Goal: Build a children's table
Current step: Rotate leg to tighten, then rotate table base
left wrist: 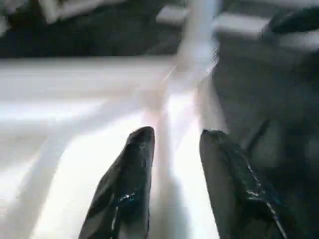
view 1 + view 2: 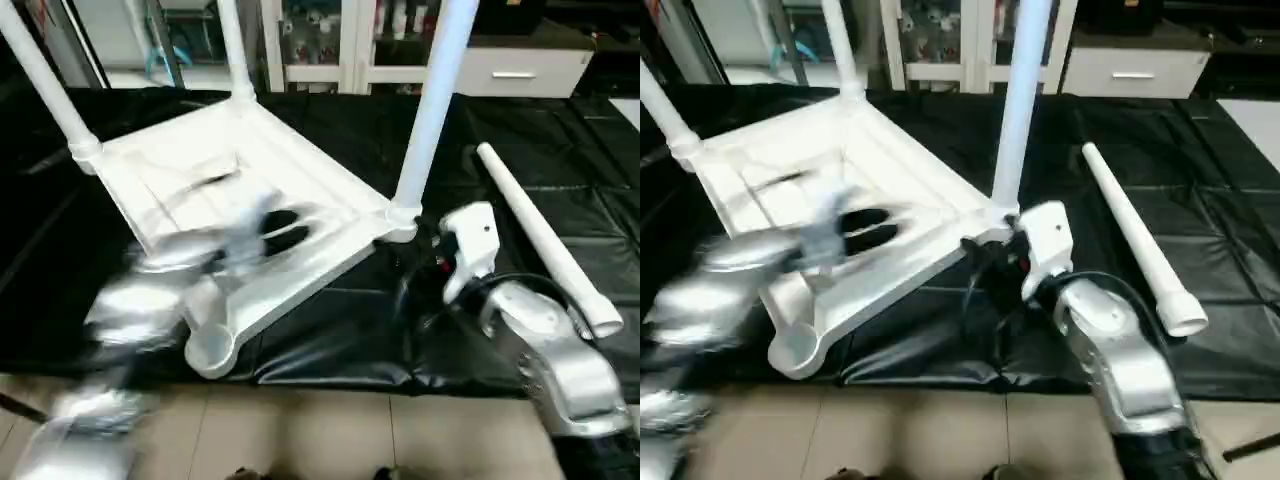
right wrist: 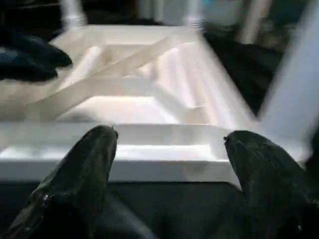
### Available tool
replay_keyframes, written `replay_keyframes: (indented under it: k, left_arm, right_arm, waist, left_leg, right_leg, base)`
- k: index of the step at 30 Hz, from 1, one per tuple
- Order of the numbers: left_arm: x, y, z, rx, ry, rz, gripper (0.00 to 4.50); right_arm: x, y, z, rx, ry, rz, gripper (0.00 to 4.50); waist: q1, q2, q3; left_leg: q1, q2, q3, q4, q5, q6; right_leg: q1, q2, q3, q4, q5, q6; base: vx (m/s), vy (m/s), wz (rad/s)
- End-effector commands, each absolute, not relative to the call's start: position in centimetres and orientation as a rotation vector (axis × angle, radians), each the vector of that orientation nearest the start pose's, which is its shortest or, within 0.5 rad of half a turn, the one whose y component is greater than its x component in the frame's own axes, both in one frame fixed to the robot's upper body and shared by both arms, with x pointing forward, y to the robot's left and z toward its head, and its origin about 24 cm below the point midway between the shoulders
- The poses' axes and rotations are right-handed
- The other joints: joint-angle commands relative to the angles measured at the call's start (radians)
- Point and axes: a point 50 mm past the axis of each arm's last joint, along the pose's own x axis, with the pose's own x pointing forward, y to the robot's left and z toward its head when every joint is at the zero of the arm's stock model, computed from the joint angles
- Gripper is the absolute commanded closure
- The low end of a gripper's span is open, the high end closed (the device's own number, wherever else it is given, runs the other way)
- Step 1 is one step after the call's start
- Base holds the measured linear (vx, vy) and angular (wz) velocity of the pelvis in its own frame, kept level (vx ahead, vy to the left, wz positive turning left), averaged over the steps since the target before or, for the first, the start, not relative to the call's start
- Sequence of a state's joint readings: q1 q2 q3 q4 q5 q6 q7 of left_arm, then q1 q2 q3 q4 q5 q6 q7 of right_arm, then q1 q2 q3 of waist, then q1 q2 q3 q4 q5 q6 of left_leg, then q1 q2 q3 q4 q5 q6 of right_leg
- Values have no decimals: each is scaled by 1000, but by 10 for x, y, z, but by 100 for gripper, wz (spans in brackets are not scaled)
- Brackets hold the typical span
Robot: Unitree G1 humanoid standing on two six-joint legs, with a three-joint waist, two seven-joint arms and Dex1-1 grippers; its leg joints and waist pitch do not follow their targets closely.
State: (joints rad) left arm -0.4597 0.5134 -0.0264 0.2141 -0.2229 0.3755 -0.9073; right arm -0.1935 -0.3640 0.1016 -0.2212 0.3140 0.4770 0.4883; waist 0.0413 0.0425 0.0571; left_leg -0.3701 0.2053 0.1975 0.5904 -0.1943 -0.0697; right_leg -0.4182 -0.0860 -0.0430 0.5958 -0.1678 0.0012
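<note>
Nearest the camera, the two silver forearms are seen rising from the lower edge; the left one is heavily smeared, so that its outline is hard to make out. The left gripper point(image 1: 172, 144) is held over the ribbed underside of the upturned table top point(image 2: 300, 190), its black fingers point(image 1: 130, 184) parted by a narrow gap with nothing between them. The right gripper point(image 3: 169, 144) is spread wide and empty, just in front of the top's near rim; its fingers are faintly visible in the head views to the left of its white housing. The empty corner socket point(image 2: 210, 350) is seen at the near edge of the black-covered work table point(image 2: 340, 340), slightly overhanging it. Three legs are seated in the other sockets: the right leg point(image 2: 430, 110), the left leg point(image 2: 45, 80) and the far leg point(image 2: 232, 50), all cut off by the upper edge of the picture. The loose fourth leg point(image 2: 545, 235) is laid on the black cover to the right, apart from the top. Beyond, white furniture point(image 2: 520, 70) is seen only in part.
</note>
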Motion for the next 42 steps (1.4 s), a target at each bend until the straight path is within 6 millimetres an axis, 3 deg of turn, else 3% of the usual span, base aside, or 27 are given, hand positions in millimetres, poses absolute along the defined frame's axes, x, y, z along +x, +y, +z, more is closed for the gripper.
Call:
replay_keyframes:
  k: [1, 2, 3, 4, 7, 11, 15, 19, 22, 23, 25, 26, 27, 30, 32, 36, 38, 39, 42]
  left_arm:
    - [306, 224, 122, 243, 277, -814, 253]
    - [303, 233, 123, 252, 298, -798, 225]
    - [293, 251, 125, 261, 344, -772, 225]
    - [282, 269, 127, 261, 395, -740, 219]
    - [270, 284, 129, 269, 448, -712, 206]
    - [253, 319, 120, 326, 616, -572, 162]
    - [244, 327, 108, 353, 726, -537, 133]
    - [244, 293, 82, 290, 763, -655, 97]
    - [246, 281, 72, 273, 765, -691, 75]
    - [248, 267, 64, 260, 766, -727, 64]
    - [250, 259, 61, 252, 755, -745, 51]
    - [258, 244, 58, 230, 715, -765, 45]
    - [261, 240, 58, 224, 699, -766, 37]
    - [273, 229, 59, 218, 649, -760, 9]
    - [283, 218, 61, 220, 600, -758, 2]
    - [295, 200, 61, 177, 549, -774, 2]
    - [306, 180, 51, 186, 527, -776, 2]
    - [306, 180, 51, 186, 527, -776, 2]
    - [317, 161, 42, 171, 497, -758, 2]
  right_arm:
    - [259, -133, 105, -46, 141, 806, 69]
    - [257, -132, 105, -42, 145, 826, 69]
    - [252, -131, 106, -34, 153, 864, 69]
    - [247, -130, 107, -24, 163, 897, 69]
    - [244, -129, 107, -20, 175, 922, 69]
    - [242, -128, 103, -48, 209, 938, 69]
    - [242, -129, 103, -54, 215, 935, 69]
    - [244, -130, 103, -49, 218, 910, 69]
    - [245, -131, 104, -40, 219, 905, 69]
    - [246, -131, 104, -36, 220, 895, 69]
    - [246, -132, 104, -32, 219, 889, 69]
    - [247, -133, 105, -23, 220, 882, 69]
    - [247, -133, 105, -21, 222, 882, 69]
    - [247, -133, 104, -20, 243, 883, 69]
    - [248, -134, 101, -34, 259, 855, 69]
    - [254, -138, 97, -74, 275, 787, 69]
    - [261, -142, 95, -127, 274, 703, 69]
    - [261, -142, 95, -127, 274, 703, 69]
    - [264, -143, 94, -138, 277, 668, 69]
  waist:
    - [3, 4, -64]
    - [3, 5, -64]
    - [2, 8, -60]
    - [3, 2, -61]
    - [4, 8, -57]
    - [7, 7, -56]
    - [11, 7, -60]
    - [17, 7, -63]
    - [19, 7, -66]
    - [17, 20, -68]
    - [14, 7, -69]
    - [14, 10, -68]
    - [16, 5, -70]
    - [18, 4, -68]
    - [20, 3, -69]
    - [18, -4, -70]
    - [19, -5, -71]
    - [20, -6, -69]
    - [21, -9, -72]
  left_leg:
    - [22, 20, -9, -75, -224, 16]
    - [19, 21, -13, -77, -223, 11]
    - [22, 20, -10, -80, -240, 1]
    - [22, 19, -13, -82, -253, -8]
    - [30, 19, -11, -84, -298, -24]
    - [28, 16, -14, -88, -311, -32]
    - [29, 17, -14, -85, -287, -34]
    - [32, 17, -12, -82, -263, -36]
    - [25, 14, -12, -79, -241, -33]
    - [25, 13, -14, -78, -236, -35]
    - [24, 12, -13, -76, -242, -33]
    - [25, 11, -13, -75, -241, -32]
    - [28, 12, -11, -72, -237, -28]
    - [21, 10, -12, -73, -237, -23]
    - [23, 10, -13, -71, -245, -26]
    - [17, 9, -14, -70, -230, -27]
    - [22, 7, -12, -66, -232, -27]
    - [24, 7, -10, -66, -239, -28]
    - [17, 8, -14, -66, -236, -28]
  right_leg:
    - [44, -31, 30, -59, -196, -204]
    - [49, -34, 30, -56, -195, -200]
    - [41, -28, 30, -59, -212, -185]
    - [45, -32, 32, -56, -225, -182]
    - [32, -31, 34, -64, -270, -174]
    - [32, -32, 35, -66, -303, -142]
    - [33, -33, 37, -63, -258, -153]
    - [34, -34, 37, -57, -206, -175]
    - [41, -35, 36, -54, -182, -179]
    - [43, -35, 35, -51, -169, -178]
    - [46, -33, 34, -54, -166, -179]
    - [46, -33, 35, -54, -167, -180]
    - [45, -33, 36, -56, -168, -184]
    - [47, -32, 34, -58, -198, -178]
    - [47, -34, 34, -61, -220, -169]
    - [49, -34, 34, -61, -240, -157]
    - [43, -33, 34, -67, -258, -151]
    - [39, -31, 35, -71, -273, -147]
    - [48, -36, 33, -68, -278, -132]
  base:
    - [0, 0, 0]
    - [0, 0, 0]
    - [0, 0, 0]
    - [0, 0, 0]
    - [0, 0, 0]
    - [0, 0, 0]
    - [0, 0, 0]
    - [0, 0, 0]
    - [0, 0, 0]
    - [0, 0, 0]
    - [0, 0, 0]
    - [0, 0, 0]
    - [0, 0, 0]
    - [0, 0, 0]
    - [0, 0, 0]
    - [0, 0, 0]
    - [0, 0, 0]
    - [0, 0, 0]
    - [0, 0, 0]
